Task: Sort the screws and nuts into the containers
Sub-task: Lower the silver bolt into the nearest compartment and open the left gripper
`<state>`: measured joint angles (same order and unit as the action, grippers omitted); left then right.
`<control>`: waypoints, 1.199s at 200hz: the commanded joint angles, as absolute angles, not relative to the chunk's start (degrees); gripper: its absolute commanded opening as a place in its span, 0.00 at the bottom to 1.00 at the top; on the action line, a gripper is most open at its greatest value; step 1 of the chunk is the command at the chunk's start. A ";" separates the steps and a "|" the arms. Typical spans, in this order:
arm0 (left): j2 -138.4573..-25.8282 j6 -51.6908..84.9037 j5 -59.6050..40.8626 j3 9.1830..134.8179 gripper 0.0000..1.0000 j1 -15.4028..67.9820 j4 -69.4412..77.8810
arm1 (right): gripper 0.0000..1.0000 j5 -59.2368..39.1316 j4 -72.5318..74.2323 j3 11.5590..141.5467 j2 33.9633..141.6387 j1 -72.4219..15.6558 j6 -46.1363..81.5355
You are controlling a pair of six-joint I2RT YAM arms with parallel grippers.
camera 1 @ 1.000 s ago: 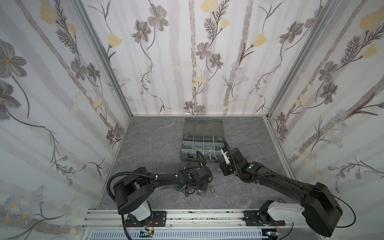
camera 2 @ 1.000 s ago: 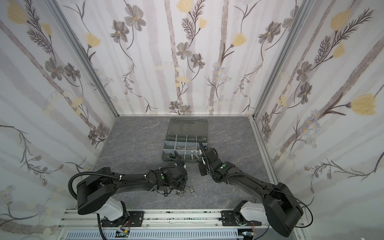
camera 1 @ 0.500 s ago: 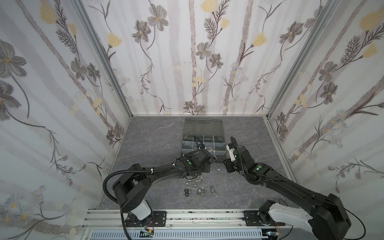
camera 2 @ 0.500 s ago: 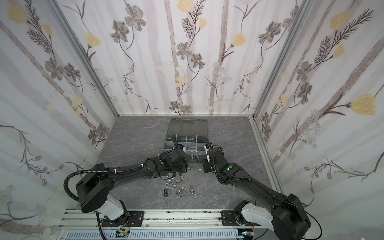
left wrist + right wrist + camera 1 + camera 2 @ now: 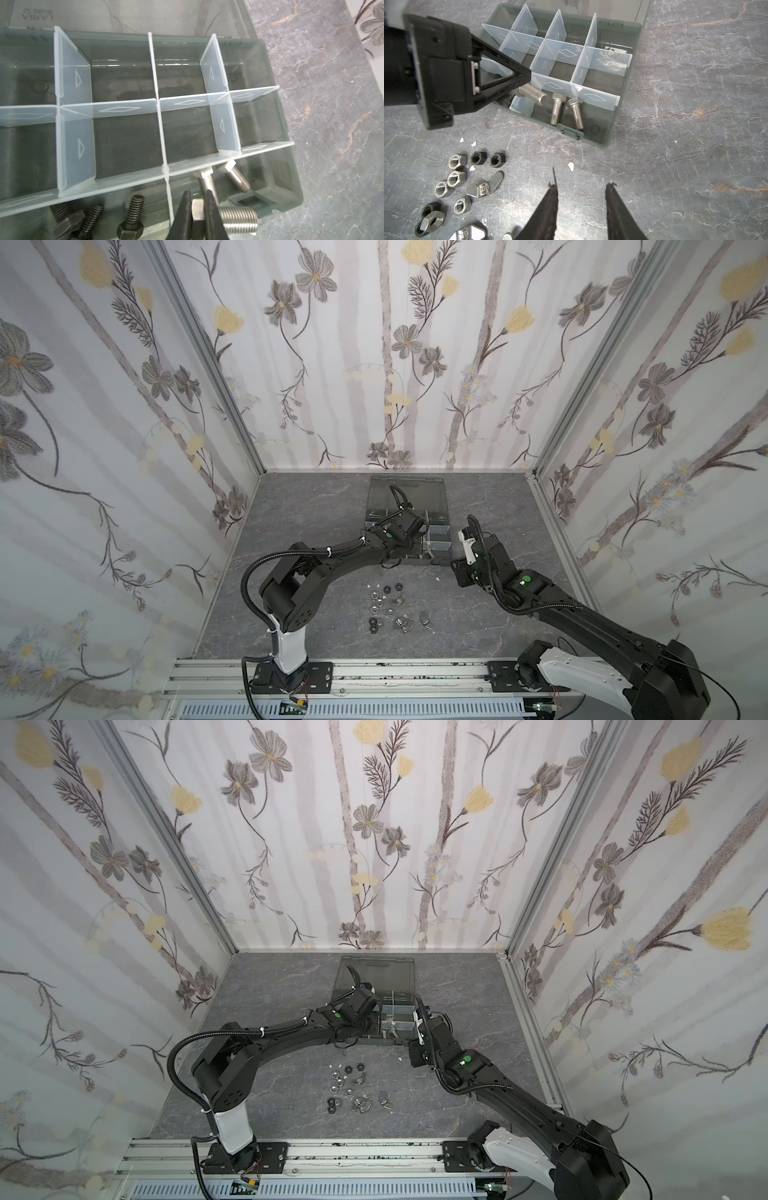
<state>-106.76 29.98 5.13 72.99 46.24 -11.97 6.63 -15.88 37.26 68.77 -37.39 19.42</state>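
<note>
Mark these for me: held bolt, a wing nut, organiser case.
held bolt (image 5: 532, 93): right wrist view, threaded shank.
wing nut (image 5: 482, 189): right wrist view, stamped hub.
organiser case (image 5: 600, 118): right wrist view, bare cell floor.

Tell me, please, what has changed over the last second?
The left claw, shut on a silver bolt, moved from over the loose nuts to the organiser case and now holds the bolt over a front cell. The right claw stayed open by the case's front, barely shifting; the nuts and case did not move.

Left gripper (image 5: 197, 194) with silver bolt (image 5: 239, 218), now over the case (image 5: 291, 166).
</note>
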 commanded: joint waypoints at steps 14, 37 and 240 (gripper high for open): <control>-108.29 30.14 5.65 73.74 0.21 46.05 -11.43 | 0.40 7.88 -15.67 37.26 69.04 -37.40 20.19; -108.37 30.49 5.79 73.74 0.32 46.06 -11.43 | 0.41 7.79 -15.73 37.26 69.30 -37.39 20.18; -103.58 31.33 6.92 72.67 0.34 46.05 -11.42 | 0.41 6.60 -14.99 37.26 71.28 -37.37 20.13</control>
